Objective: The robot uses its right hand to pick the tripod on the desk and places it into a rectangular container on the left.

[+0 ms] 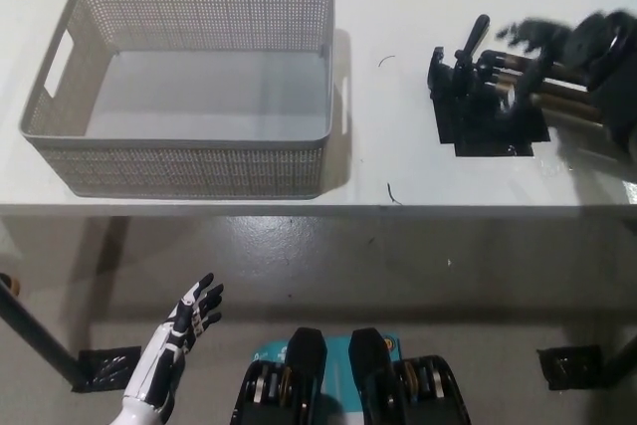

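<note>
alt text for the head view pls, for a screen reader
The black right hand, motion-blurred, is over the legs of a tripod lying on the white desk; whether it grips is unclear. An empty grey basket sits on the desk's left. The white left hand hangs open below the desk edge.

The white desk carries a grey perforated rectangular container on its left and, well apart on the right, a tripod lying over a black patch.
</note>
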Robot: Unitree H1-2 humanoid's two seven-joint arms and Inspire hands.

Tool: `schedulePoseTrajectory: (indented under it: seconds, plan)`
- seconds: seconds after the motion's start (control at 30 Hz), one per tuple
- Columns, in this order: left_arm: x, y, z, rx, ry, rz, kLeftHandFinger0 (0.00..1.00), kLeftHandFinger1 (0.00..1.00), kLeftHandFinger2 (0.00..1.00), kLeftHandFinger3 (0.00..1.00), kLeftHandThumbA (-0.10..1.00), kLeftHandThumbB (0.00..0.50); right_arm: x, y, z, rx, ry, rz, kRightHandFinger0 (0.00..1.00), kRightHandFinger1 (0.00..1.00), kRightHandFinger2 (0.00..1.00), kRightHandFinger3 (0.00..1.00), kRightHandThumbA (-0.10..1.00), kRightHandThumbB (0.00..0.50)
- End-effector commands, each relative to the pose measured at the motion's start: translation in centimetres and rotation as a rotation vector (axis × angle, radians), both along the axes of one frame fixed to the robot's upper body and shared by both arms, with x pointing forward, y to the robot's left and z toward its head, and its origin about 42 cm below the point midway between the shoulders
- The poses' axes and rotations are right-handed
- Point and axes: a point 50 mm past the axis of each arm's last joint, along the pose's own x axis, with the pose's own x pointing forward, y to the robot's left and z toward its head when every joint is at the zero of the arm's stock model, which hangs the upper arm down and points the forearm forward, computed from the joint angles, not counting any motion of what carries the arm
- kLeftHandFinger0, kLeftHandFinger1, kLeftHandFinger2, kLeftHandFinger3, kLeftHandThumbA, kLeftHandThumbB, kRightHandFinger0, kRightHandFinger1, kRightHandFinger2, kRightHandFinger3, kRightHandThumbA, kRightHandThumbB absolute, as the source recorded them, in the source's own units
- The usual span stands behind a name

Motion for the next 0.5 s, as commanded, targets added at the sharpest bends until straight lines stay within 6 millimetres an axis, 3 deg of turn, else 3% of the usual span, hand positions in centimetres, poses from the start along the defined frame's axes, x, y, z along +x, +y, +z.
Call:
schedulePoseTrajectory:
  seconds: [0.0, 0.07, 0.13, 0.2, 0.3, 0.4, 0.47]
  plan:
    - [-0.1, 0.2, 1.0, 0.000, -0.054, -0.017, 1.00, 1.00, 1.00, 1.00, 1.00, 0.252, -0.4, 1.3, -1.6, -0.128, 0.035, 0.024, 1.00, 1.00, 1.00, 1.00, 1.00, 0.483]
    - [-0.1, 0.4, 1.0, -0.001, -0.065, -0.017, 1.00, 1.00, 1.00, 1.00, 1.00, 0.236, -1.2, 1.5, -4.3, -0.189, 0.076, 0.000, 1.00, 1.00, 1.00, 1.00, 1.00, 0.493]
    - [-0.7, 0.3, 0.6, -0.008, -0.055, -0.020, 1.00, 1.00, 1.00, 1.00, 1.00, 0.238, -2.4, 0.3, -7.5, -0.192, 0.160, -0.021, 1.00, 1.00, 1.00, 1.00, 1.00, 0.475]
    - [-0.8, 0.4, 0.6, -0.008, -0.049, -0.017, 1.00, 1.00, 1.00, 1.00, 1.00, 0.248, -3.1, -0.6, -9.1, -0.312, 0.171, -0.005, 1.00, 1.00, 1.00, 1.00, 1.00, 0.498]
    - [-0.8, 0.8, 0.9, -0.009, -0.048, -0.013, 1.00, 1.00, 1.00, 1.00, 1.00, 0.252, -3.8, -2.2, -10.7, -0.448, 0.176, 0.019, 1.00, 1.00, 1.00, 1.00, 1.00, 0.489]
    - [-0.7, 0.9, 1.1, -0.015, -0.046, -0.006, 1.00, 1.00, 1.00, 1.00, 1.00, 0.245, -4.5, -4.3, -11.7, -0.492, 0.205, 0.012, 1.00, 1.00, 1.00, 1.00, 1.00, 0.450]
    - [-0.7, 0.7, 0.9, -0.005, -0.050, -0.006, 1.00, 1.00, 1.00, 1.00, 1.00, 0.260, -4.9, -5.2, -12.2, -0.520, 0.214, 0.002, 1.00, 1.00, 1.00, 1.00, 1.00, 0.453]
